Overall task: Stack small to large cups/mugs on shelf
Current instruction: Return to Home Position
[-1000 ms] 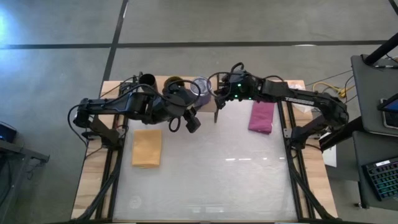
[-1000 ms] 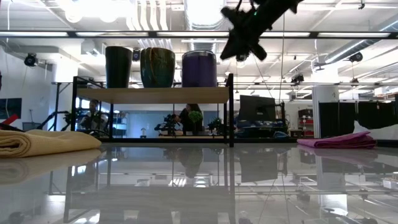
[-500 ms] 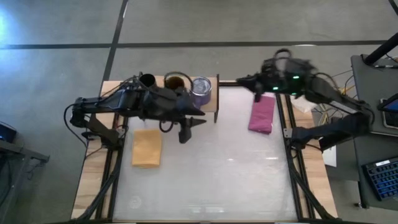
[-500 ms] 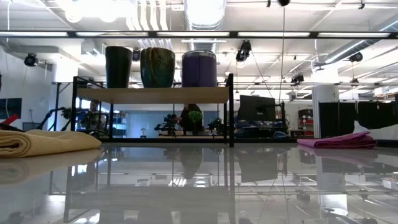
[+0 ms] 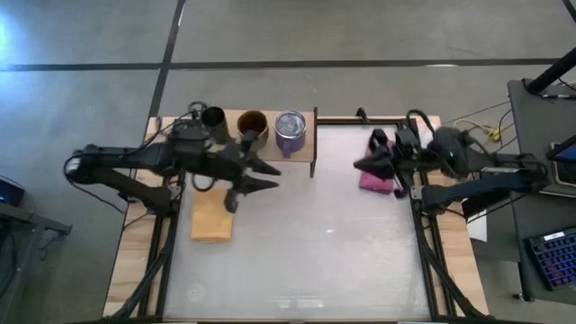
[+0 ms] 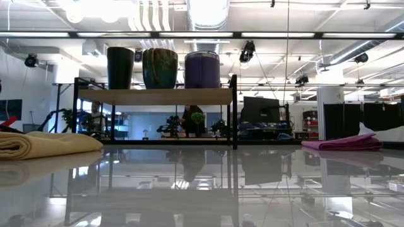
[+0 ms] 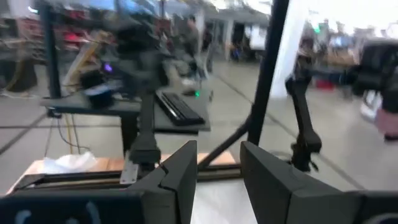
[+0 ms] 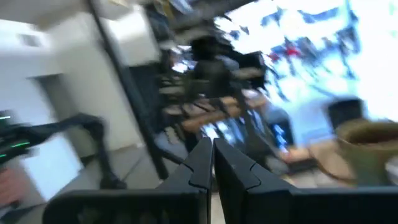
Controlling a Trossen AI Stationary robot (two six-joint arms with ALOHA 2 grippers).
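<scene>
shelf (image 6: 154, 96): black cup (image 6: 120, 67), tan mug (image 6: 160, 68), purple tumbler (image 6: 202, 69) upright in a row | left tool (image 7: 219, 152) released, near yellow cloth (image 5: 212, 216) | right tool (image 8: 211, 144) clenched, at magenta cloth (image 5: 382, 181)

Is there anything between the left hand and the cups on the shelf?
Nothing visible. The black cup, mug and tumbler stand in a row on the shelf. The open left hand hangs in front of them. The right hand, shut, is over the magenta cloth.

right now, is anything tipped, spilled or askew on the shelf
Nothing stands out. The black cup, the mug and the purple tumbler stand upright in a row on the shelf, small to large; nothing is spilled.
</scene>
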